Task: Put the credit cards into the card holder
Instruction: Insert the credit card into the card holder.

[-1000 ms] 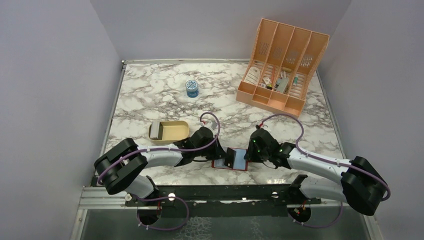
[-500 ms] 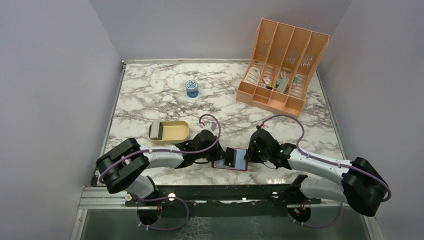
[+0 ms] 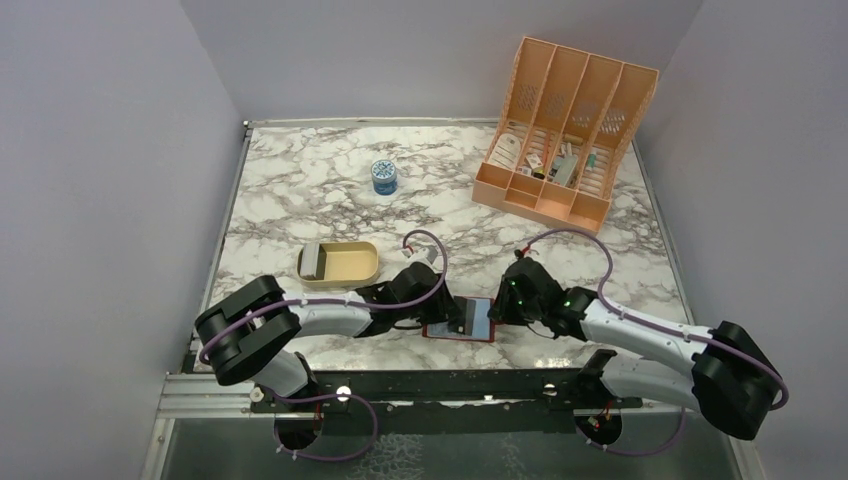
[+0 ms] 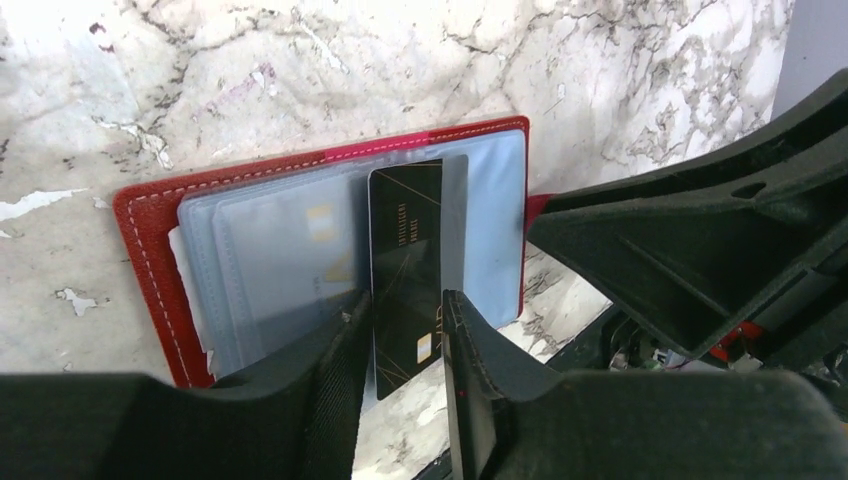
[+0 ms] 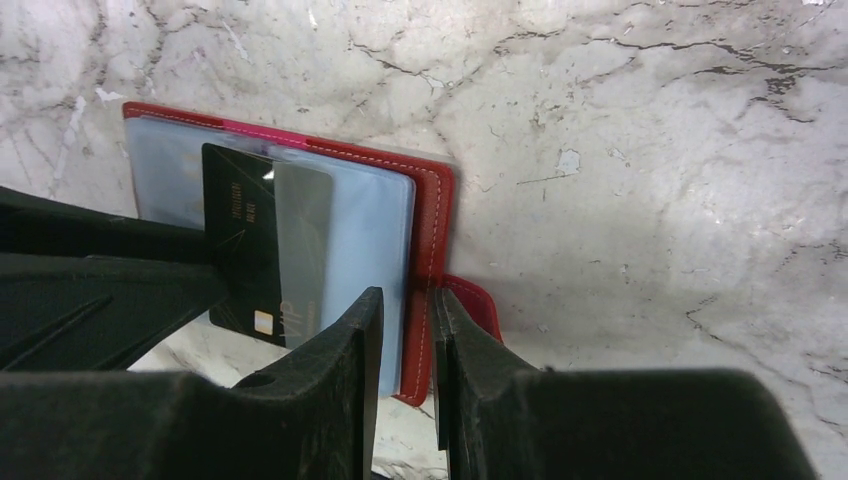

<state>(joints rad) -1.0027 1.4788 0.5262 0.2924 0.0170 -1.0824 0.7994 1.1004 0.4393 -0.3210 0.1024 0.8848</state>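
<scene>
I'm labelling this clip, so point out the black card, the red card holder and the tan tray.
black card (image 4: 405, 260): left wrist view, middle of its face.
red card holder (image 5: 372, 235): right wrist view, pale blue inner pocket.
tan tray (image 3: 352, 266): top view, bare floor of the tray.

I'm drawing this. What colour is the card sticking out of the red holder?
The card is black with gold lines, clearest in the left wrist view.
</scene>
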